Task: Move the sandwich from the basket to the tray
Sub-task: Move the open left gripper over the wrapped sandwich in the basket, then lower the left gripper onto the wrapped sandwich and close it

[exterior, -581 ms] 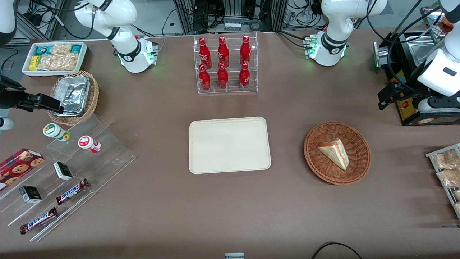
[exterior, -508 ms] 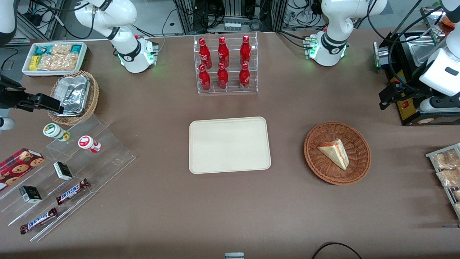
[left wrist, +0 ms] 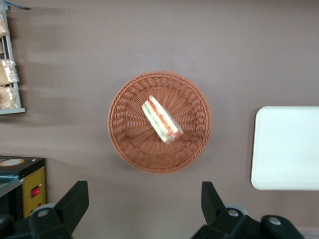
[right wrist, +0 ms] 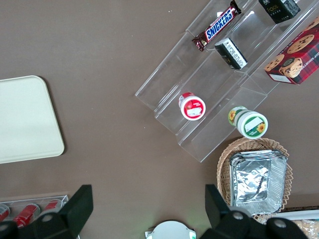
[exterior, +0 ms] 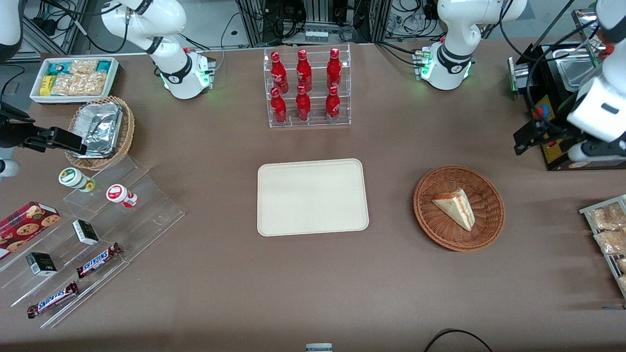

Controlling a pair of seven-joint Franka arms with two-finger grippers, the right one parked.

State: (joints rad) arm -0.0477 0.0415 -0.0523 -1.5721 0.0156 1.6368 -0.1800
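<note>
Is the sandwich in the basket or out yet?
In. The sandwich lies on the basket floor; the tray is bare. The gripper, open, hangs above the table beside the basket.

Six red bottles (exterior: 304, 85) are stood in a clear rack (exterior: 309, 120) on the brown worktop (exterior: 313, 283). Toward the parked arm's end, a tan basket of foil containers (exterior: 100, 131), a white bin of snacks (exterior: 74, 78), two lidded cups (exterior: 77, 179), Snickers bars (exterior: 99, 259) and a cookie box (exterior: 27, 222) are seen. Packets, possibly crackers (exterior: 606, 230), are racked toward the working arm's end.
</note>
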